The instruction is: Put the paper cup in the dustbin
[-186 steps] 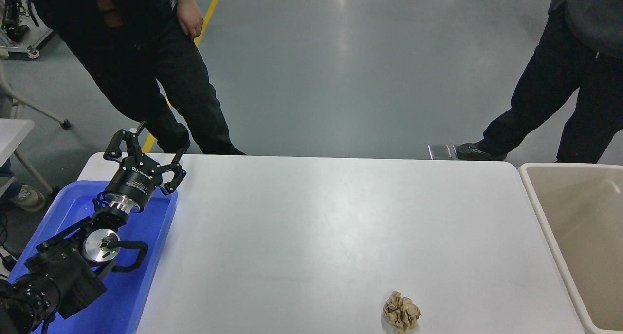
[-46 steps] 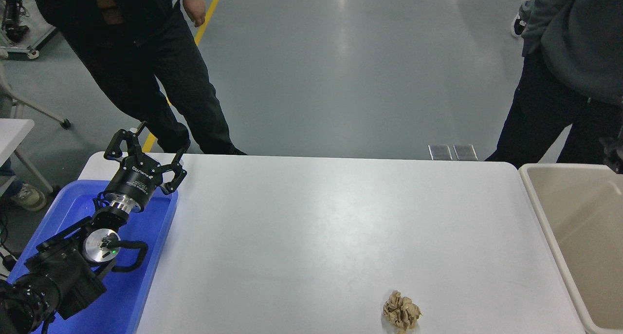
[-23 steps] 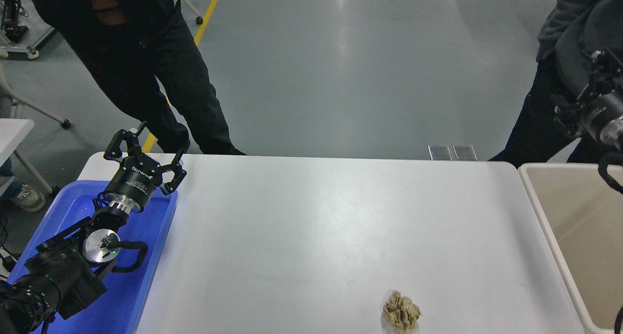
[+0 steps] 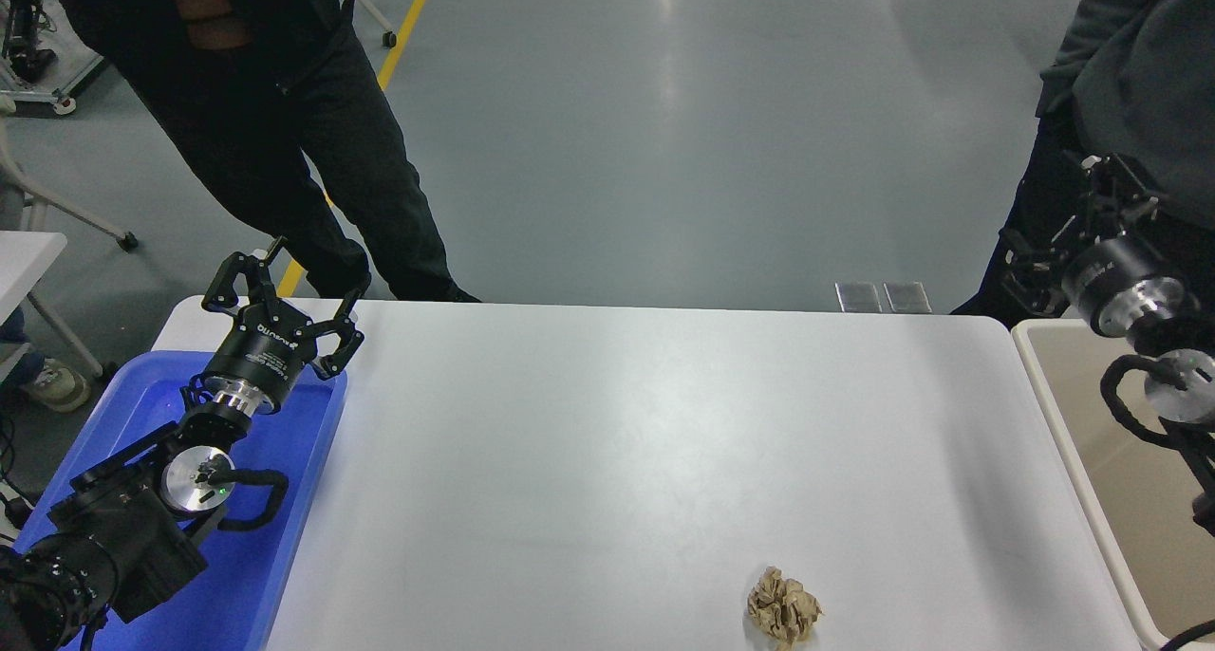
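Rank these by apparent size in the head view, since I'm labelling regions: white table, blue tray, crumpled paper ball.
1. white table, by far the largest.
2. blue tray, partly hidden by the parked left arm and cut off by the frame edge.
3. crumpled paper ball, clearly the smallest.

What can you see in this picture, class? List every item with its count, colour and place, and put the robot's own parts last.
Table: one, white, fills the middle of the view.
Crumpled paper ball: one, brown, on the table near its front edge, right of centre.
Tray: one, bright blue, shallow, at the table's left end.
Dustbin: one, beige, off the table's right end; only part shows.
Paper cup: none visible.
People: two, in dark clothes, standing beyond the table's far side, one at top left, one at top right.
Floor line: one, yellow, top left.
Left gripper: one, black, open, above the tray's far end.
Right gripper: one, black, above the dustbin's far corner; fingers hard to make out.
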